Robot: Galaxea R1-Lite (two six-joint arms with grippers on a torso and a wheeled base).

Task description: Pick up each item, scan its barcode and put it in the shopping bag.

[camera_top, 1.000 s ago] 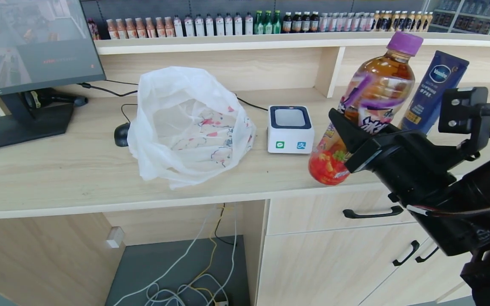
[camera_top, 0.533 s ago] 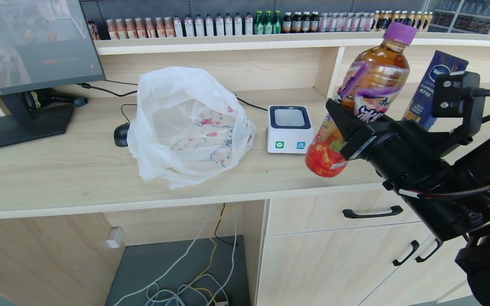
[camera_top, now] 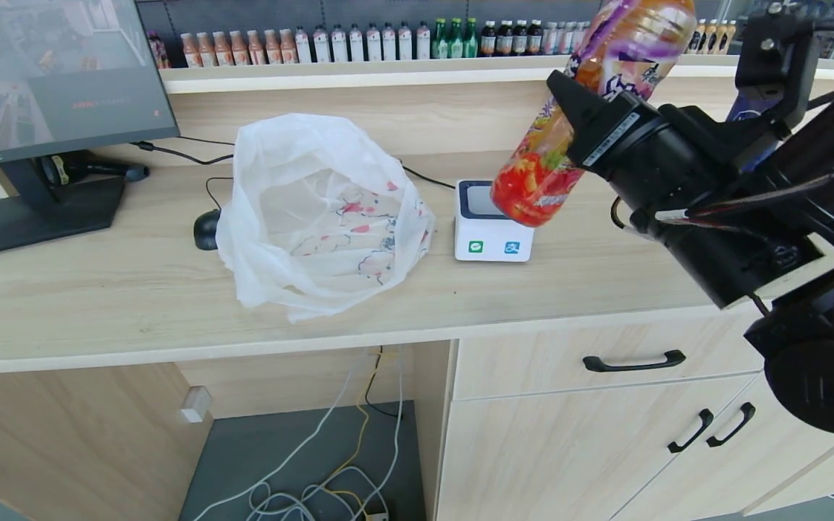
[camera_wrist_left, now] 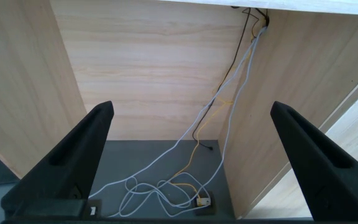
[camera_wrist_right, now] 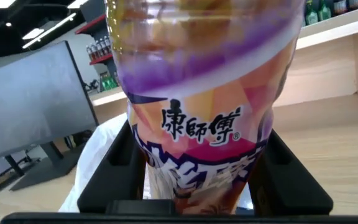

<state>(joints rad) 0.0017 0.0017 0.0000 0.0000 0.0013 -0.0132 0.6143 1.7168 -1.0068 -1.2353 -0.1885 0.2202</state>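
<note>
So the bottle [camera_top: 582,108] is off the counter [camera_top: 98,289] and in the air, clamped round its middle by the right gripper [camera_top: 585,98]. The right wrist view shows a black finger [camera_wrist_right: 114,171] pressed to each side of the label. It hangs tilted, base down and toward the scanner [camera_top: 493,242], neck up and away. In the head view the base overlaps the scanner's top. Whether it is truly over the window or only in front of it I cannot tell.

Judging by that, the pick is done and the scan is the step in hand. Bagging this bottle is still to come. Behind the right arm a blue item [camera_top: 744,112] shows, probably waiting its turn.

The bottle itself looks full or nearly so, amber drink above the label. The bag [camera_top: 316,210] sits just beside the scanner, mouth open and slumped wide. Only its own print shows through the thin plastic, and no item can be made out inside. So nothing looks bagged yet.

The left gripper [camera_wrist_left: 191,155] hangs below the counter with its fingers spread wide and nothing between them, above loose cables [camera_wrist_left: 166,193] on the floor.
</note>
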